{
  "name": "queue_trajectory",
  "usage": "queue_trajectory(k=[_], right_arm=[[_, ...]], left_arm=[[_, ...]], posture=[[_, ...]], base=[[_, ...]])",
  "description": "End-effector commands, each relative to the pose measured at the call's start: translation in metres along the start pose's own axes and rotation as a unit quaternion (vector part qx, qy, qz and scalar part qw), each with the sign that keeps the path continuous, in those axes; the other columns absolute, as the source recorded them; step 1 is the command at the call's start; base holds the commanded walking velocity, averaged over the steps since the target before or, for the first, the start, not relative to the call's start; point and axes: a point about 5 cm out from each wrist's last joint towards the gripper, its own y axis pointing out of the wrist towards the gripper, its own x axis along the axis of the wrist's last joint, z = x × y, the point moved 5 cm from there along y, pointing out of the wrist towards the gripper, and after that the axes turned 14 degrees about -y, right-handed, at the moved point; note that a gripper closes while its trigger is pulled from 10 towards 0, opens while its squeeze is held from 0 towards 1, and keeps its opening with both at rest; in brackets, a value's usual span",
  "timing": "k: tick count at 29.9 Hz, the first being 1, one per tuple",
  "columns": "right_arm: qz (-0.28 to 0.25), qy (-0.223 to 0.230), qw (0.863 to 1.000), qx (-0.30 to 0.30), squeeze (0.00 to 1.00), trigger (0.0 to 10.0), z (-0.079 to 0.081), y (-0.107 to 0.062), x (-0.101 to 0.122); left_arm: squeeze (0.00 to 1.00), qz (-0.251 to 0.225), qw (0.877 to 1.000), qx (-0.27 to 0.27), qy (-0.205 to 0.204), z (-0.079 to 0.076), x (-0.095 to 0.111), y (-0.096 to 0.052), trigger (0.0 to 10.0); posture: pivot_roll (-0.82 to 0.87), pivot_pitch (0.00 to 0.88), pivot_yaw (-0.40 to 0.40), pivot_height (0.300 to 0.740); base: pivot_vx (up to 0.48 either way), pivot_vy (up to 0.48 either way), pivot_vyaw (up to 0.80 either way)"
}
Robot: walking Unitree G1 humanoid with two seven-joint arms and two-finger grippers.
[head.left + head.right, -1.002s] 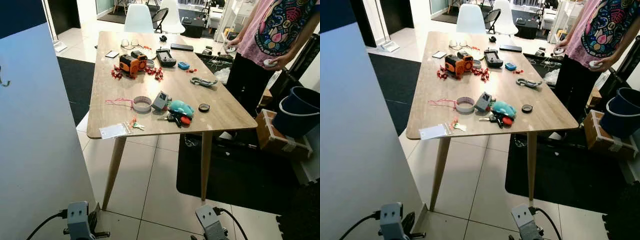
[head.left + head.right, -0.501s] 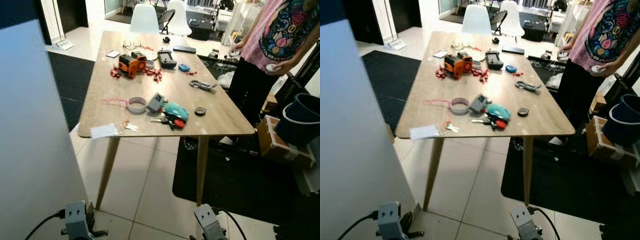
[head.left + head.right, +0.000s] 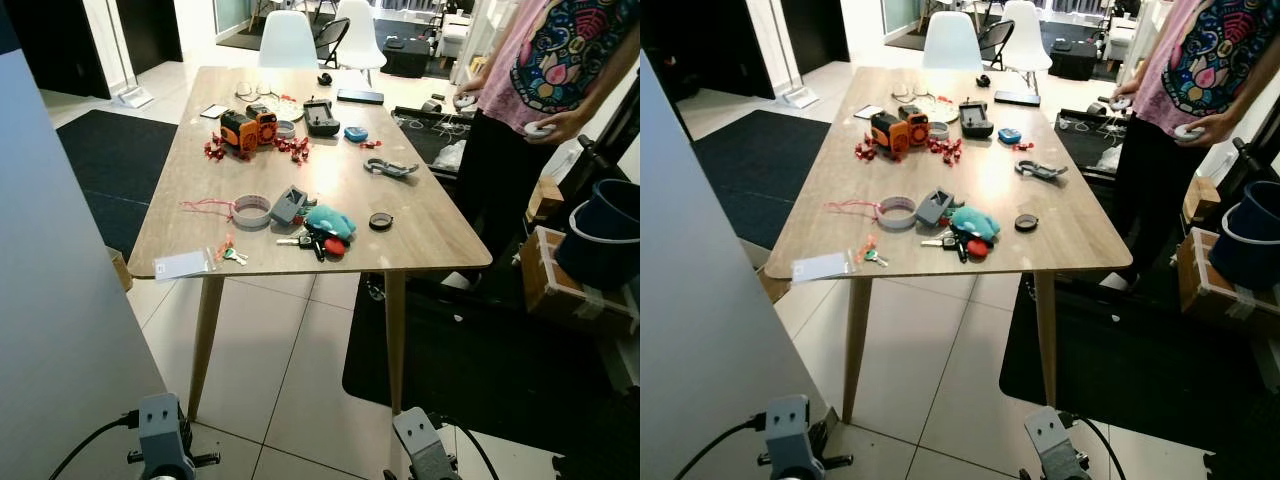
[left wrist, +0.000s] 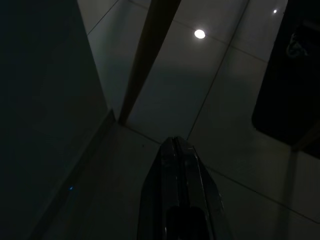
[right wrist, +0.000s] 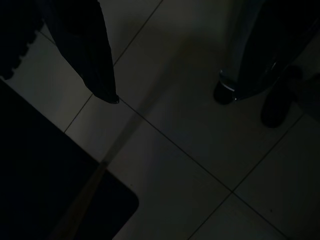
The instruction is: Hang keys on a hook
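Two lots of keys on the wooden table (image 3: 420, 225), both well above and ahead of the grippers. Main key bunch (image 3: 318, 243) with red and black fobs, sitting near the front edge, touching a teal plush toy (image 3: 331, 219) and just beside a small grey box (image 3: 289, 205). Second lot, a small key with a red tag (image 3: 231, 254), further toward the left gripper's side, next to a clear plastic bag (image 3: 184, 264). Left gripper (image 4: 176, 145) hanging low over the floor tiles beside a white panel (image 3: 60, 300), fingers pressed together, holding nothing. Right gripper (image 3: 428, 465) down low too, wrist view too dark, so can't tell if open or closed. Big bunch lying up and forward, somewhere between the two grippers but a bit closer to the right one, so probably a right-arm job. Long axis roughly along the table's front edge, key blades poking toward the left gripper's side, fobs toward the right. Best guess: still on the approach, nothing picked up yet. Also a person (image 3: 540, 90) standing past the right gripper's side of the table, handheld controllers in both hands. Worth watching the toy when grabbing, being so tight against the bunch.
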Motion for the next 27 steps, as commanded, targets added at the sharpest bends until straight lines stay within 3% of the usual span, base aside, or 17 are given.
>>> queue_trajectory(k=[1,15,21,23,27], right_arm=[[0.003,-0.001,1.0,-0.001,0.0,10.0,-0.0008,-0.0007,-0.0021],[-0.001,-0.005,1.0,0.0,0.0,10.0,-0.0022,0.0001,0.0007],[0.0,-0.006,1.0,-0.001,0.0,10.0,-0.0022,0.0001,0.0006],[0.0,-0.005,1.0,-0.001,0.0,10.0,-0.0019,0.0001,0.0004],[0.0,-0.005,1.0,0.0,0.0,10.0,-0.0014,0.0001,0.0002]], left_arm=[[0.0,0.012,1.0,0.007,0.009,0.0066,-0.0055,-0.0029,10.0],[0.0,0.015,0.999,0.007,0.03,0.0038,-0.0074,-0.0026,10.0],[0.0,0.021,0.999,0.002,0.039,0.0003,-0.0092,-0.0019,10.0],[0.0,0.018,1.0,0.001,0.022,-0.0005,-0.009,-0.0021,10.0],[0.0,0.022,0.999,0.003,0.034,-0.0008,-0.0088,-0.0007,10.0]], posture=[[0.05,0.064,-0.074,0.74],[0.05,0.062,-0.079,0.74],[0.05,0.061,-0.078,0.74],[0.05,0.061,-0.078,0.74],[0.05,0.061,-0.078,0.74]], base=[[0.0,0.0,0.0],[0.0,0.0,0.0],[0.0,-0.48,0.0],[0.0,0.0,0.0],[0.0,0.0,0.0]])
